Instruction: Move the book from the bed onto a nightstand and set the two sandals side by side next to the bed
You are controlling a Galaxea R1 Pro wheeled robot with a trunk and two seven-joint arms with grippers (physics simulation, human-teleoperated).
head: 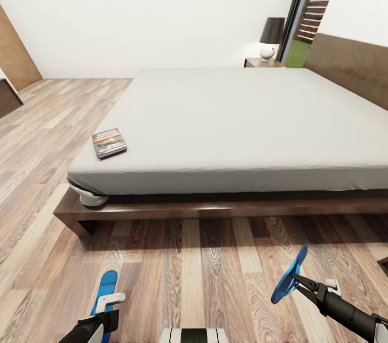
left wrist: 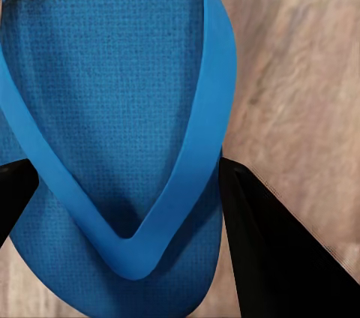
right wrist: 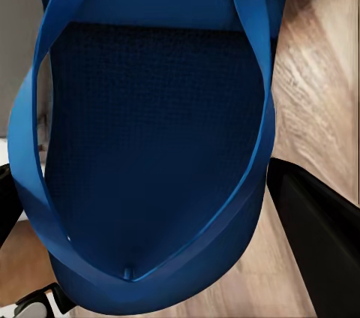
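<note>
The book (head: 109, 142) lies flat on the bed (head: 242, 122), near the mattress corner closest to my left side. A nightstand (head: 262, 62) stands beyond the bed by the headboard. My left gripper (head: 108, 304) is shut on one blue sandal (head: 105, 288), held low over the floor; its black fingers (left wrist: 277, 258) press the sole's edges around the sandal (left wrist: 112, 108). My right gripper (head: 295, 280) is shut on the other sandal (head: 290, 275), which is lifted and tilted on edge. That sandal (right wrist: 150, 145) sits between the right fingers (right wrist: 315, 228).
A lamp (head: 270, 36) with a dark shade stands on the nightstand. The dark wooden bed frame (head: 215, 208) juts out low along the near side. Wood floor (head: 194, 273) runs between me and the bed and on past its left side. A dark cabinet edge (head: 8, 97) shows far left.
</note>
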